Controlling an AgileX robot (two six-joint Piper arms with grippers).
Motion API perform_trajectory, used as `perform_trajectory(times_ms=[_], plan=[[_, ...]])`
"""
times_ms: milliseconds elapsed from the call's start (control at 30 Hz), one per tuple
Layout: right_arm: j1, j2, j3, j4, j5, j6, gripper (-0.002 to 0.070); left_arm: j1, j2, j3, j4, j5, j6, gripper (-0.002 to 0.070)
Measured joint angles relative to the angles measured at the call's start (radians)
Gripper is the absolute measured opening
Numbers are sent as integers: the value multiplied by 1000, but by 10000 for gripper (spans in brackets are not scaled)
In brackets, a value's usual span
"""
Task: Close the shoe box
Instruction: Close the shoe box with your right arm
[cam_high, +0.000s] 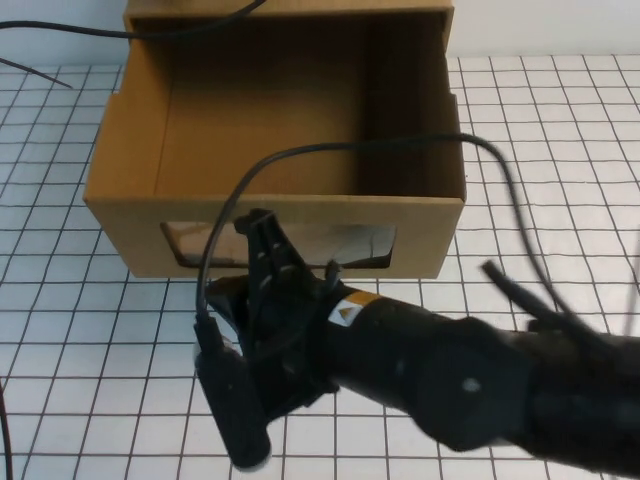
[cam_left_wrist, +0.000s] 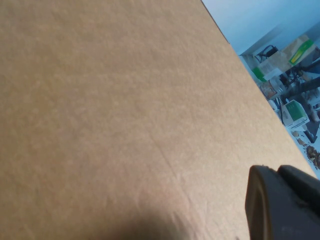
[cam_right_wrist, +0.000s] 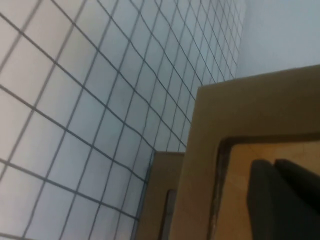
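The shoe box (cam_high: 275, 205) is a brown cardboard drawer, pulled out toward me with its empty inside showing. Its front panel has a clear window (cam_high: 365, 245). My right gripper (cam_high: 262, 225) reaches in from the right, fingers shut and tips in front of the front panel at the window. In the right wrist view the right gripper (cam_right_wrist: 272, 165) lies shut over the window beside its cardboard frame (cam_right_wrist: 200, 165). The pull tab is hidden. My left gripper (cam_left_wrist: 275, 172) is shut and close to a plain cardboard face (cam_left_wrist: 110, 110); it is out of the high view.
White gridded tabletop (cam_high: 60, 330) surrounds the box. A black cable (cam_high: 400, 145) arcs over the open drawer from the right arm (cam_high: 470, 375). A second cardboard face (cam_right_wrist: 160, 185) shows beyond the front panel. Room clutter (cam_left_wrist: 290, 75) lies past the cardboard edge.
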Motion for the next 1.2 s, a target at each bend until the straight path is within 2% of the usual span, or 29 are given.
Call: perform_trajectory(times_ms=[167, 433, 600, 933, 1200], plan=[[-45, 129, -89, -9, -17, -28, -15, 0, 0, 0, 0, -2, 0, -2], [-218, 239, -342, 9, 282, -38, -15, 0, 0, 0, 0, -6, 0, -2], [-302, 322, -492, 20, 352, -38, -15, 0, 0, 0, -1, -6, 0, -2], [-401, 478, -724, 73, 425, -61, -15, 0, 2, 0, -15, -7, -1, -2], [-446, 535, -813, 110, 472, -73, -15, 0, 2, 0, -24, -7, -1, -2]])
